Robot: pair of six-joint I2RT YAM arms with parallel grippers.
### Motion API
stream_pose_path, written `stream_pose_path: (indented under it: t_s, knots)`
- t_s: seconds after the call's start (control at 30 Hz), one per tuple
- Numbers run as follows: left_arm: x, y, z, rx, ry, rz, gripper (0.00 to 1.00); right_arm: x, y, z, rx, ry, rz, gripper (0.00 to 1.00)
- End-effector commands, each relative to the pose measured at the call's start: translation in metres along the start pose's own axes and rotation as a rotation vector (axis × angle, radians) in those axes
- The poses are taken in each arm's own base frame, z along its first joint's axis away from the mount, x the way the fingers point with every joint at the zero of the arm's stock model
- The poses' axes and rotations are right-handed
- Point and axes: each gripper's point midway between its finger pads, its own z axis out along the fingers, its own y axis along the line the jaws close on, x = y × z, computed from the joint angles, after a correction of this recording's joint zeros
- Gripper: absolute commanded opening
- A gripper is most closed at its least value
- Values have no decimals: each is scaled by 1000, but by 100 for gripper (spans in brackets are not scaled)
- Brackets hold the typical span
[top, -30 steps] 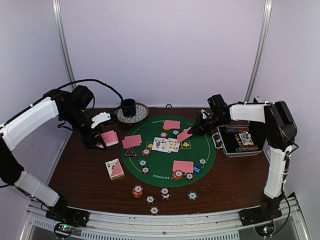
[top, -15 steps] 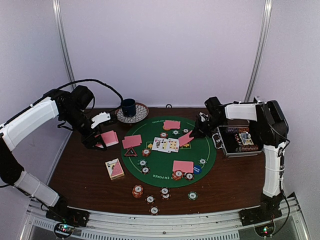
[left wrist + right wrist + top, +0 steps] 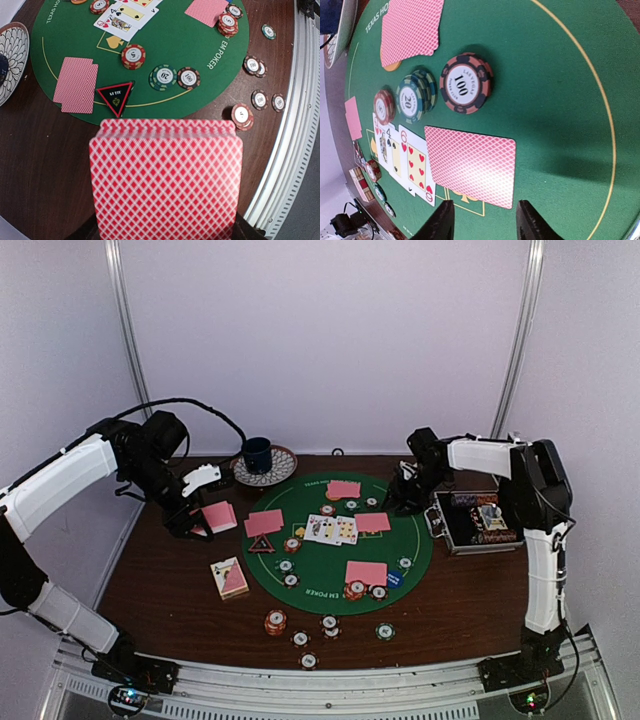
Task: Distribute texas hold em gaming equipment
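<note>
My left gripper [image 3: 197, 521] is shut on a deck of pink-backed playing cards [image 3: 165, 175], held over the table left of the green mat [image 3: 318, 566]; the deck hides its fingers. My right gripper [image 3: 485, 210] stands open just above the mat, both fingers clear of a face-down card [image 3: 470, 165] that lies flat beside the face-up cards [image 3: 405, 160]. Poker chips [image 3: 465, 82] sit beyond it. The red-rimmed black triangle [image 3: 115, 96] lies at the mat's edge by a face-down pair [image 3: 76, 85]. More chips [image 3: 275, 621] rest near the front edge.
An open case of chips [image 3: 478, 522] stands right of the mat, close to my right arm. A dark blue mug [image 3: 258, 454] on a patterned plate [image 3: 283, 466] is at the back. A card box [image 3: 230, 578] lies left of the mat.
My right gripper opened and let go of the tilted card, which now lies flat on the mat right of the face-up cards. The left arm and its deck stayed still.
</note>
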Motion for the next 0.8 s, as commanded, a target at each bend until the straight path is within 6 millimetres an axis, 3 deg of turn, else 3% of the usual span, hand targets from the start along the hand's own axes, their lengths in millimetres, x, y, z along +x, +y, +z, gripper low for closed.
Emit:
stream_pose_path:
  t_s: [0.0,0.07,0.17,0.33,0.5,0.77]
  knots:
    - [-12,-2,-9,-1,-45,21,0,-19,12,-40,57,-112,-55,54]
    - [-13,-1,-9,1,-48,21,0,-19,25,-52,47,-140,-70,60]
    - [-15,0,-7,8,-50,15,0,-10,62,-62,-28,-170,-96,68]
    - [-18,3,-3,12,-51,6,0,23,156,-61,-237,-179,-158,76]
    - [-23,6,-2,6,-68,5,0,59,236,-61,-369,-155,-233,84]
    - [-24,9,0,-2,-73,-3,0,105,310,-52,-532,-75,-252,89]
